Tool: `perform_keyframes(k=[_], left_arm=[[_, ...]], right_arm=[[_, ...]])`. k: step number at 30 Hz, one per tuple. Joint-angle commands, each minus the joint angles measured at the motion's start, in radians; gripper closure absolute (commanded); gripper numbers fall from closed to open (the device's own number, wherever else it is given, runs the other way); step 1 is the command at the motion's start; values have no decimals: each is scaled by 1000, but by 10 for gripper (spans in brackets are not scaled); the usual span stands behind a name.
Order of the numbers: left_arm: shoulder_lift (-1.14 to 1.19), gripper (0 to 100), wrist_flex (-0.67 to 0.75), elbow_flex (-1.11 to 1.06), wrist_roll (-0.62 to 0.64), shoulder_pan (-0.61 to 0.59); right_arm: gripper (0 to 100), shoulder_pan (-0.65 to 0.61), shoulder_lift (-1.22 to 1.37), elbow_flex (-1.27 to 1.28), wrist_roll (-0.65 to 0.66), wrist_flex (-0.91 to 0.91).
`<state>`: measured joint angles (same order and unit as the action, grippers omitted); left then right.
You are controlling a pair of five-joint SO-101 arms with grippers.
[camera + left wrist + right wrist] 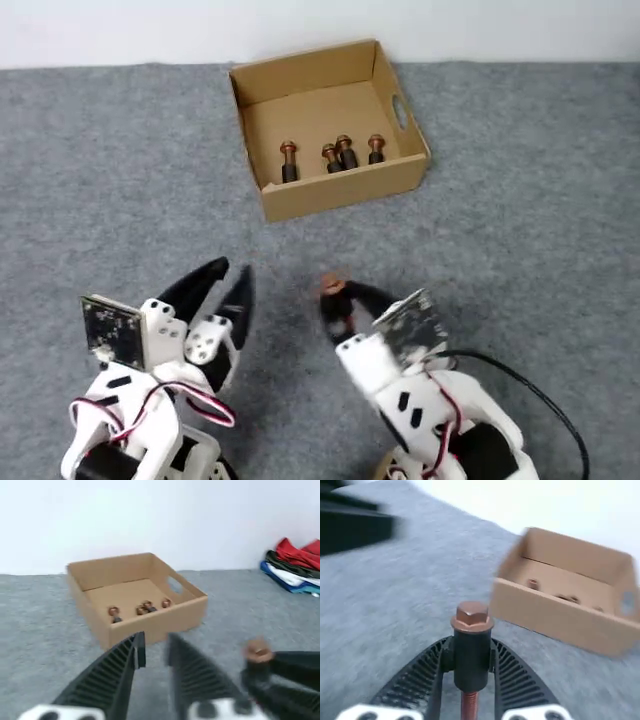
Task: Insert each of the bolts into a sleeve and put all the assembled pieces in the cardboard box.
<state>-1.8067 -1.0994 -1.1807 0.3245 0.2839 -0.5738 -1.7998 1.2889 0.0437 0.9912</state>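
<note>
My right gripper (468, 661) is shut on an assembled piece (470, 652), a copper bolt standing upright in a black sleeve; in the high view the piece (336, 298) is held near the table's middle front, short of the cardboard box (330, 196). Several assembled pieces (333, 153) stand in a row inside the box near its front wall. My left gripper (226, 283) hovers over the carpet at the front left, open and holding nothing. The left wrist view has its fingers (117, 667) slightly apart, the box (177, 615) beyond them, and the right gripper's held piece (258, 652) off to the side.
Grey carpet (520, 220) covers the table up to a white wall. A pile of folded coloured cloth (295, 567) lies far off beside the wall.
</note>
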Motion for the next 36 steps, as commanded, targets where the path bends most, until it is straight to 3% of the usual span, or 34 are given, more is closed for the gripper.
perform_keyframes(k=[1,9,20,26,36], left_arm=[[-3,995,2,-36,-14,-60],[-3,996,5,-303,-58,-166],[-3,996,40,-503,-103,-170],[0,995,-12,-503,-104,-170],[-2,995,-143,-503,-107,-170]], right_arm=[[991,107,-2,-15,-60,-16],[991,251,1,-58,-261,145],[991,266,56,-180,-265,232],[991,266,407,-405,-272,236],[991,266,1021,-862,-267,51]])
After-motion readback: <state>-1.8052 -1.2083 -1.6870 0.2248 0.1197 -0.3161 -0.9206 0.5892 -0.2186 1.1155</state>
